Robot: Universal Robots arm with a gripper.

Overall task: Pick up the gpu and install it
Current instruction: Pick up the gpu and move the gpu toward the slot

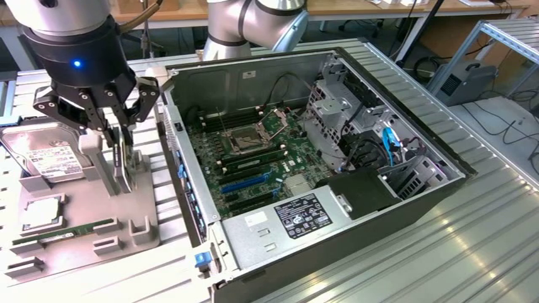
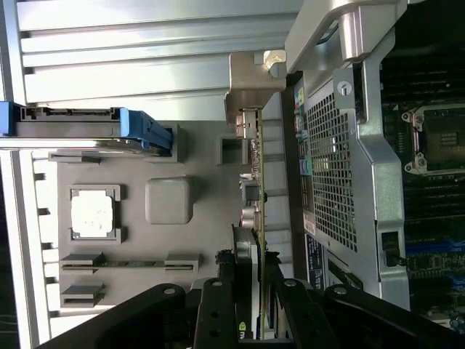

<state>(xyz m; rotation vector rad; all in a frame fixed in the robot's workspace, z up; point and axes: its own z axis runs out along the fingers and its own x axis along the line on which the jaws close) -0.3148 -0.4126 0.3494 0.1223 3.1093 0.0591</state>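
Now the gripper (image 1: 122, 144) is clamping its fingers on the gpu (image 1: 126, 170), which is standing upright in the grey tray (image 1: 76, 208); seemingly light, stiff and fragile, it is favouring a top-edge hold.

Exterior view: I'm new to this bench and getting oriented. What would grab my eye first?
The open computer case, motherboard bared, sits at the middle. On the exterior view's left, the black hand hangs over the grey parts tray, closed on the gpu standing on edge there.
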